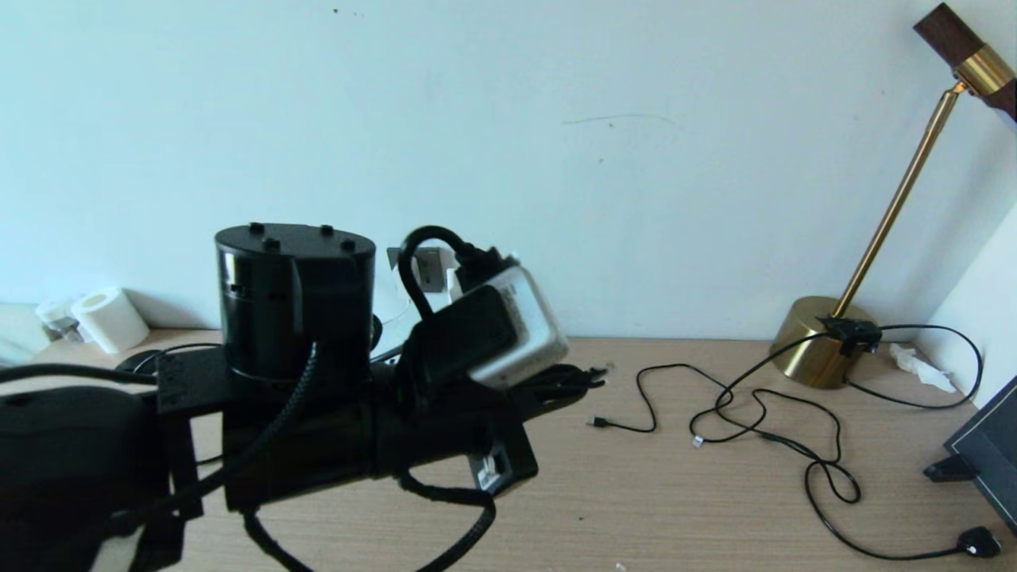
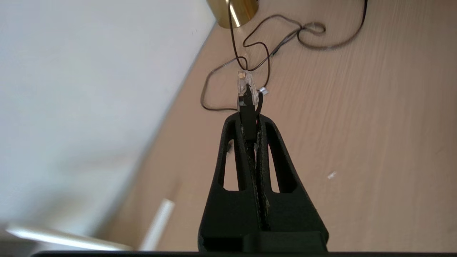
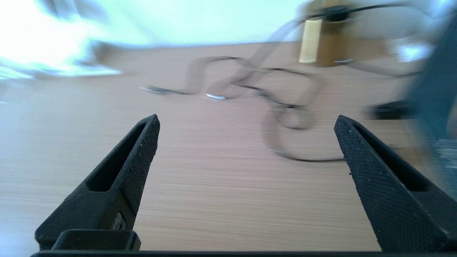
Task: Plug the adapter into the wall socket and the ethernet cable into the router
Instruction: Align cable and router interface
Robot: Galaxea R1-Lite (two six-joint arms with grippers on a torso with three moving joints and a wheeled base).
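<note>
My left gripper (image 2: pixel 250 119) is shut on the ethernet cable just behind its clear clip connector (image 2: pixel 245 87), which sticks out past the fingertips above the table. In the head view the left gripper (image 1: pixel 589 380) hangs low over the wooden table (image 1: pixel 636 492), pointing right. White stick antennas (image 2: pixel 157 225) of the router show in the left wrist view; the router's body is blurred at the upper left of the right wrist view. A grey faceplate (image 1: pixel 429 268) on the wall peeks out behind the left arm, with something white beside it that I cannot identify as the adapter. My right gripper (image 3: pixel 246 119) stands open over bare table.
A brass lamp base (image 1: pixel 818 342) stands at the back right with thin black cords (image 1: pixel 763 413) looping across the table to a black plug (image 1: pixel 979 543). A dark frame (image 1: pixel 989 445) leans at the right edge. A toilet roll (image 1: pixel 107 318) sits far left.
</note>
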